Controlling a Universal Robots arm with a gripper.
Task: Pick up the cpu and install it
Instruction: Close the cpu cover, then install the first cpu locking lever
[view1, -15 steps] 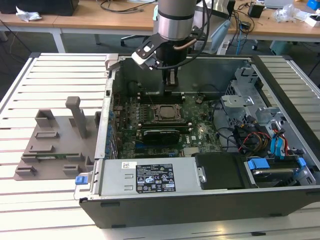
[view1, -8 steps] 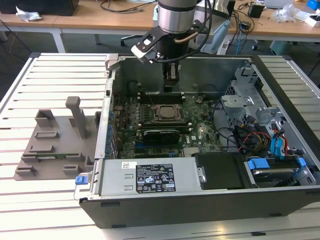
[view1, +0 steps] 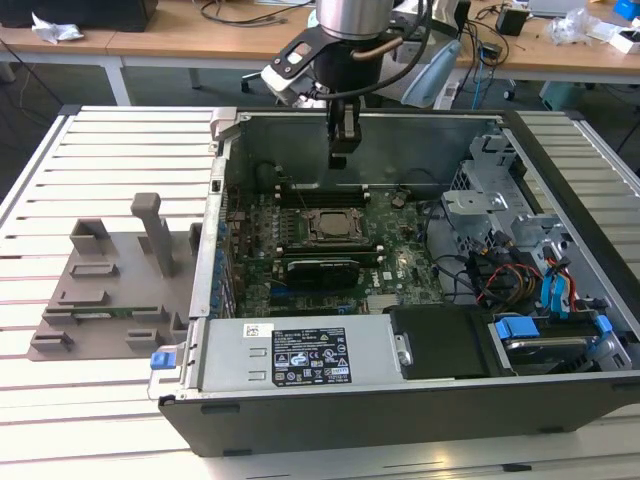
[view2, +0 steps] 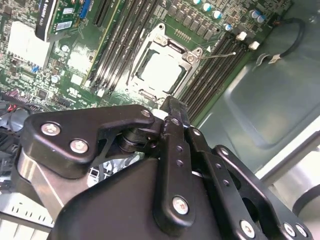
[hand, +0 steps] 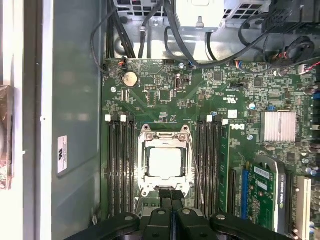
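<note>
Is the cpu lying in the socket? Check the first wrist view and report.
Yes, the cpu lies flat inside the metal frame of the socket.

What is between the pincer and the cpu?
Only bare air. In the exterior view the pincer hangs above the motherboard, and the cpu lies below it in its socket.

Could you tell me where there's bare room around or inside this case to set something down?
The slatted table is bare beyond the grey fixture, on the exterior view's left. Inside the case, the motherboard reaches right up to the case wall. It is crowded around the cpu in its socket and in the drive-and-cable corner.
</note>
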